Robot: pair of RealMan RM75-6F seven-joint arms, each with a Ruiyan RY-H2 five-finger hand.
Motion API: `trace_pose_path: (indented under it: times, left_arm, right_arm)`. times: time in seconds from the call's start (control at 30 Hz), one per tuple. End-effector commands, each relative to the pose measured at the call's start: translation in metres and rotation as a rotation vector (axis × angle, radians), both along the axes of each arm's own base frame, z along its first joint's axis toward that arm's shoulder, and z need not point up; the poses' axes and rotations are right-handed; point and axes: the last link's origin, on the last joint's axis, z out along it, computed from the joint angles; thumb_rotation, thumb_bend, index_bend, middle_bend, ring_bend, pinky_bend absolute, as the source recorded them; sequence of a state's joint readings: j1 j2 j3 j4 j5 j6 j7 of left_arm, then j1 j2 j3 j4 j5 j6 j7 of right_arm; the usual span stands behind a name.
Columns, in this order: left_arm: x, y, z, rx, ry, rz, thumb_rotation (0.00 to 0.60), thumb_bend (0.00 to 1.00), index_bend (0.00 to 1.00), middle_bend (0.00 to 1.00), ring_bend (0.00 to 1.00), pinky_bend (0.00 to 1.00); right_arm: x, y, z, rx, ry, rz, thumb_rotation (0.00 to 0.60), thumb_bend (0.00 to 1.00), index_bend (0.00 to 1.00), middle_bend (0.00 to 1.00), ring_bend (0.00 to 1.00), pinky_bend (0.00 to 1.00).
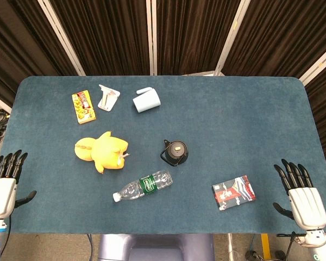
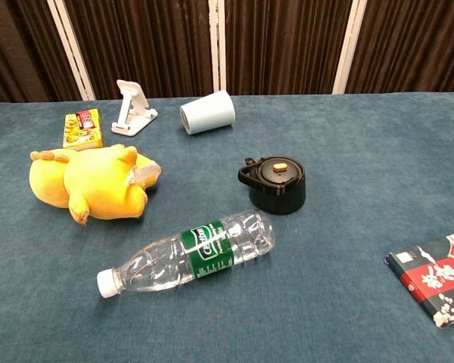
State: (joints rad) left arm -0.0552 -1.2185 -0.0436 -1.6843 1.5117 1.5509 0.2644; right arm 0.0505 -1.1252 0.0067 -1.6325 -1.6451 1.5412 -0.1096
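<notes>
Left robot hand (image 1: pixel 4 185): released, fingers straight and apart, grasping nothing, at the near left corner of the bench; nearest to the yellow plush duck toy, yet well apart from it.
Right robot hand (image 1: pixel 304 198): released, fingers spread, grasping nothing, at the near right corner; nearest to the dark printed packet.
Dark printed packet with red and white pattern (image 1: pixel 233 192): flat on the bench, near right, just left of the right robot hand, not touching.
Yellow plush duck toy (image 1: pixel 101 150): lying on its side, left of centre.
Clear plastic water bottle with green label and white cap (image 1: pixel 143 186): on its side, near centre, cap pointing left.
Small black lidded pot with handle (image 1: pixel 174 153): upright, centre.
Pale blue cup (image 1: pixel 146 100): tipped on its side, far centre.
White folding stand (image 1: pixel 107 98): far left, beside the cup.
Yellow snack box (image 1: pixel 83 106): flat, far left.
Bench (image 1: pixel 250 119): blue cloth cover.
</notes>
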Motion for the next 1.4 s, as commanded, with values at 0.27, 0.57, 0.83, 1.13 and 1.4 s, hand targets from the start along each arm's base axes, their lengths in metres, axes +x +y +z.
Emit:
trace_pose_path:
  times: [0.27,0.57,0.83,1.13,1.4]
  left_arm:
    - [-0.001,0.000,0.000,0.000,0.000,0.002,0.600,0.13,0.00,0.00,0.00,0.00]
    - [-0.001,0.004,-0.001,-0.007,-0.001,0.002,0.600,0.13,0.00,0.00,0.00,0.00]
    - [0.000,0.010,-0.004,-0.003,-0.001,-0.014,0.600,0.35,0.00,0.00,0.00,0.00]
    - [0.004,0.040,-0.032,-0.067,0.078,-0.107,0.600,1.00,0.00,0.00,0.00,0.00]
    - [0.014,0.082,-0.056,-0.093,0.158,-0.210,0.600,1.00,0.00,0.00,0.00,0.00]
  right_arm:
    - [0.000,0.000,0.000,0.001,0.001,0.000,0.600,0.02,0.00,0.00,0.00,0.00]
    - [0.000,-0.002,0.000,0.001,0.000,-0.003,0.600,0.02,0.00,0.00,0.00,0.00]
    - [-0.001,-0.002,0.000,0.002,-0.001,-0.008,0.600,0.02,0.00,0.00,0.00,0.00]
    - [-0.001,-0.002,-0.001,0.006,-0.001,-0.014,0.600,0.02,0.00,0.00,0.00,0.00]
    - [-0.003,-0.004,0.000,0.002,-0.009,-0.019,0.600,0.02,0.00,0.00,0.00,0.00]
